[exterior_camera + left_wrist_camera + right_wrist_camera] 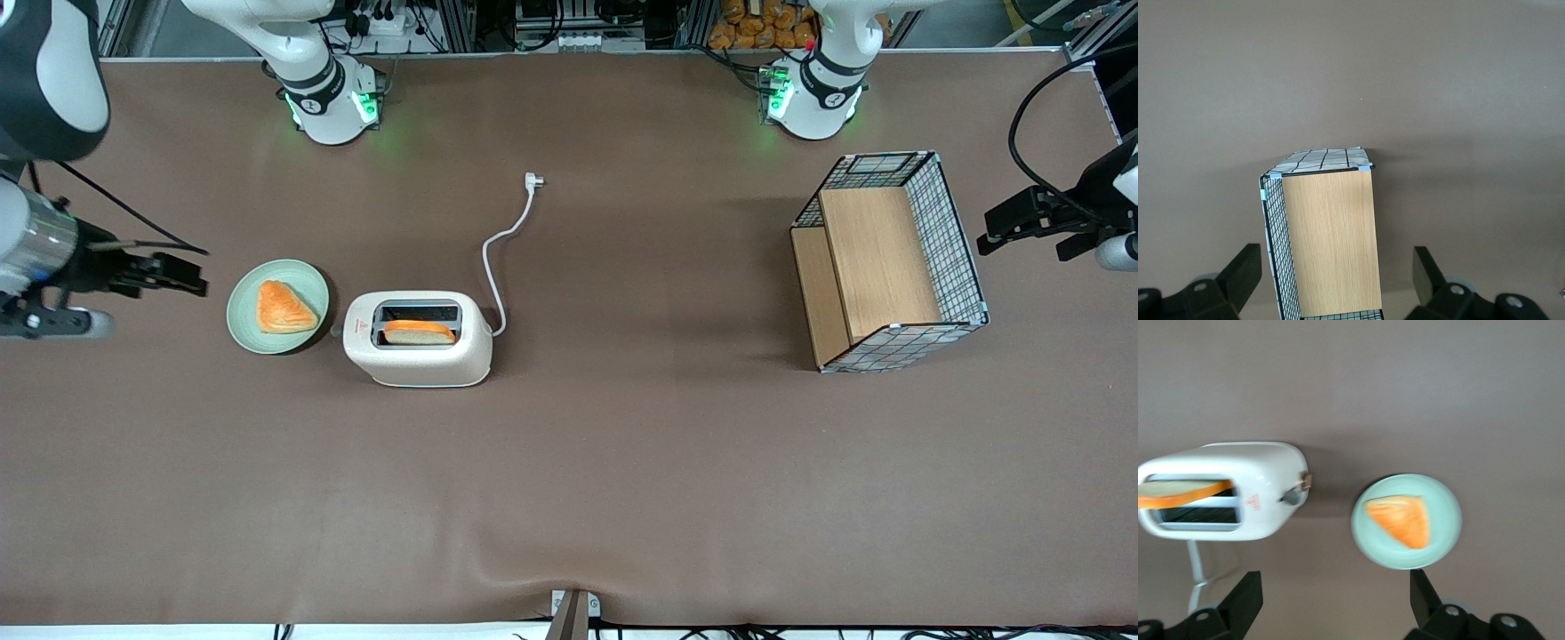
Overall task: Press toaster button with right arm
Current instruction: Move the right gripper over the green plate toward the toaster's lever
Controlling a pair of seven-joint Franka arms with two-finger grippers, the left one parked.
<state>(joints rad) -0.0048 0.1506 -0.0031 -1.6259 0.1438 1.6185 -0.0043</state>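
The cream-white toaster stands on the brown table with a slice of toast in the slot nearer the front camera. Its red triangle mark is on top near the end that faces the plate. The toaster button sticks out of that short end; it also shows in the right wrist view. My right gripper hovers above the table toward the working arm's end, apart from the toaster, with the plate between them. It is open and empty, fingers spread wide in the right wrist view.
A pale green plate with an orange pastry lies beside the toaster's button end. The white cord and plug run from the toaster away from the front camera. A wire basket with wooden shelves stands toward the parked arm's end.
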